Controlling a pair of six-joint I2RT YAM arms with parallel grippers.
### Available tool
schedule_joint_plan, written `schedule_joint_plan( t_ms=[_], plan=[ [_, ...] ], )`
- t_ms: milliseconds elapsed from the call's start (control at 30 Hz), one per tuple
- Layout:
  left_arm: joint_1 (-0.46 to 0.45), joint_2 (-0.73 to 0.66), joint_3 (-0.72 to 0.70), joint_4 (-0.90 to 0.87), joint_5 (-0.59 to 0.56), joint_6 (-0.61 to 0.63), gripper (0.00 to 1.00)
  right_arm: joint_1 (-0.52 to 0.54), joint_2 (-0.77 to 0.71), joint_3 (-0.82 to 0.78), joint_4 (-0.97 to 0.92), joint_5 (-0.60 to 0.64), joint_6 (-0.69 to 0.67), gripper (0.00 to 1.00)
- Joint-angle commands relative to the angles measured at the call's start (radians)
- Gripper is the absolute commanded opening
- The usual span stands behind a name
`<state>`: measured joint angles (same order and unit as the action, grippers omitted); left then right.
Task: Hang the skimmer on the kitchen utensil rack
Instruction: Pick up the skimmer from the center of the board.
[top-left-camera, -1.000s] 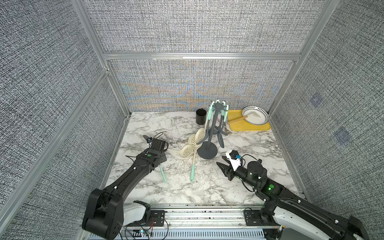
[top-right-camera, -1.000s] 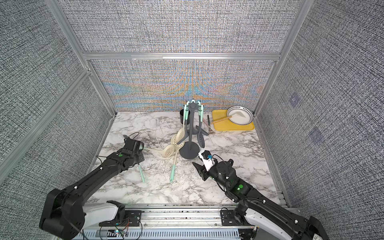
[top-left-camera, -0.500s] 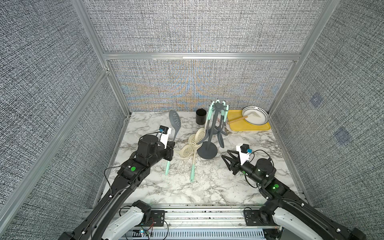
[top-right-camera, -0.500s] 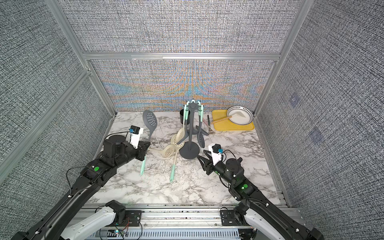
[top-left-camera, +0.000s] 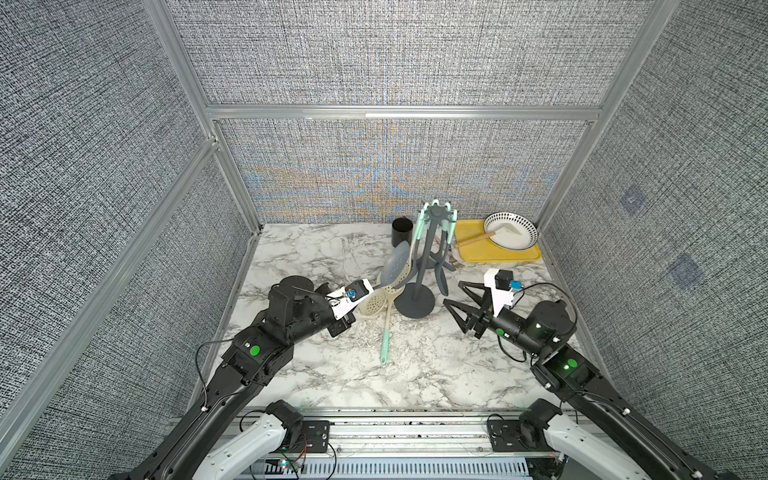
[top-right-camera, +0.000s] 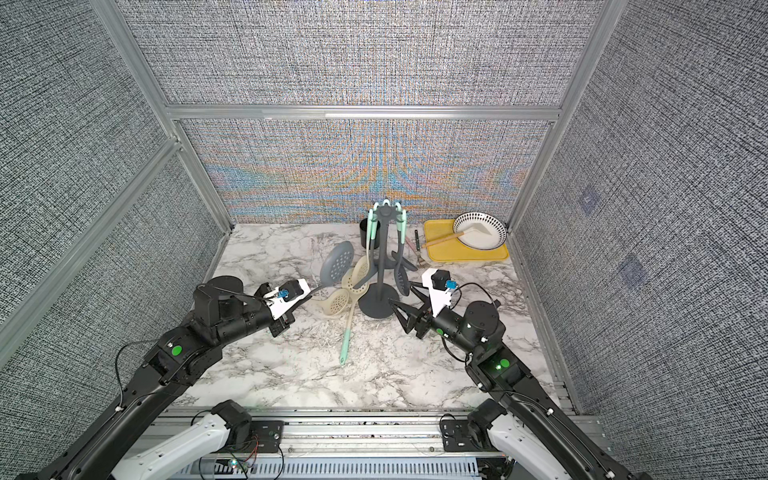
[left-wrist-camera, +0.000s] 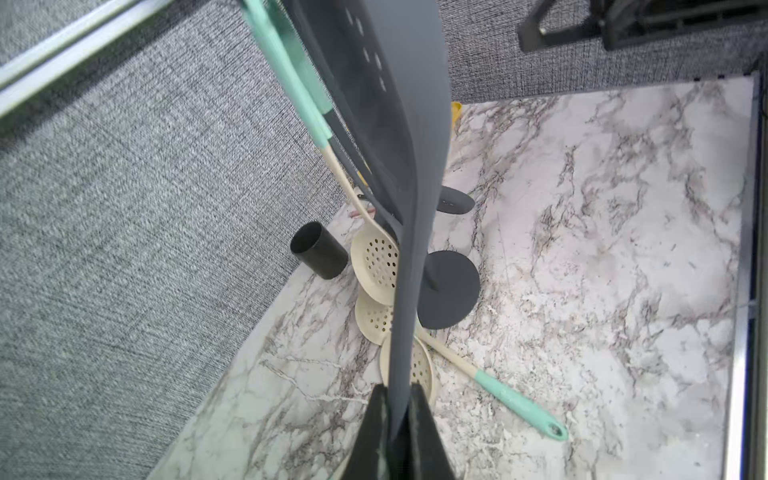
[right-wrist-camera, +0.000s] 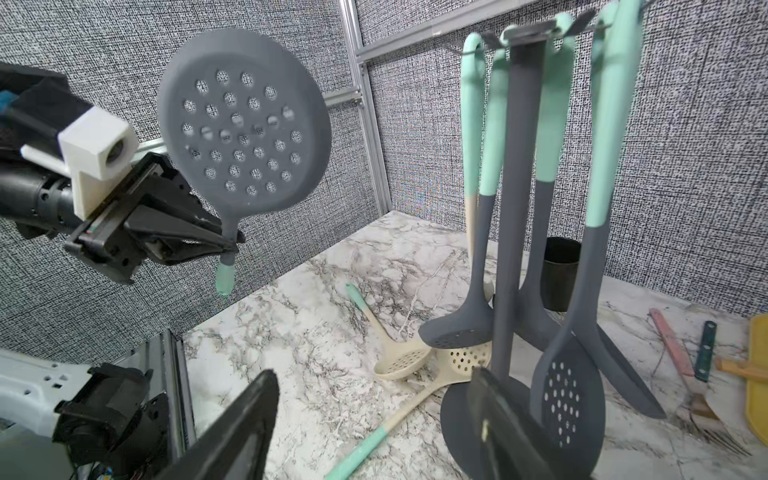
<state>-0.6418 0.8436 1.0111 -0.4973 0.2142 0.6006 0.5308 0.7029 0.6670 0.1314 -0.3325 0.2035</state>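
left gripper (right-wrist-camera: 230, 245) clamped on skimmer (right-wrist-camera: 245, 133) neck, aloft, apart from rack (right-wrist-camera: 515, 208), right gripper (top-left-camera: 453, 291) jaws spread

Marble tabletop (top-left-camera: 332, 382): kitchen utensil rack (top-left-camera: 421, 266) upright, black cup (top-left-camera: 402, 230), yellow tray (top-left-camera: 498, 254), two cream perforated spoons (top-left-camera: 374, 303), possibly knife (top-right-camera: 416, 242).

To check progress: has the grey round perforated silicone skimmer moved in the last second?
Yes. The skimmer rose from the marble table and came toward the dark grey utensil rack, gripped by the left gripper.

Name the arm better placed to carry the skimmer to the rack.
Left, likely: left jaws clamp the skimmer beside the rack; right jaws stand open and empty.
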Motion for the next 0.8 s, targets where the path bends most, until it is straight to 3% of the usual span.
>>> schedule_joint_plan(
  t_ms=[0, 133, 300, 433, 633, 767],
  plan=[
    [-0.047, 0.033, 0.037, -0.024, -0.107, 0.275, 0.02, -0.064, 0.041, 0.092, -0.123, -0.094, -0.043, 0.75],
    [-0.121, 0.049, 0.027, 0.014, -0.227, 0.497, 0.02, -0.131, 0.079, 0.245, -0.279, -0.157, -0.151, 0.75],
    [-0.226, 0.083, 0.025, 0.039, -0.37, 0.747, 0.02, -0.135, 0.098, 0.354, -0.395, -0.196, -0.268, 0.75],
    [-0.303, 0.129, -0.031, 0.134, -0.502, 0.951, 0.02, -0.134, 0.171, 0.472, -0.535, -0.299, -0.358, 0.73],
    [-0.331, 0.152, -0.109, 0.276, -0.513, 1.078, 0.02, -0.113, 0.288, 0.534, -0.621, -0.441, -0.407, 0.63],
    [-0.344, 0.164, -0.161, 0.374, -0.548, 1.157, 0.02, -0.042, 0.39, 0.576, -0.706, -0.418, -0.47, 0.62]
  ],
)
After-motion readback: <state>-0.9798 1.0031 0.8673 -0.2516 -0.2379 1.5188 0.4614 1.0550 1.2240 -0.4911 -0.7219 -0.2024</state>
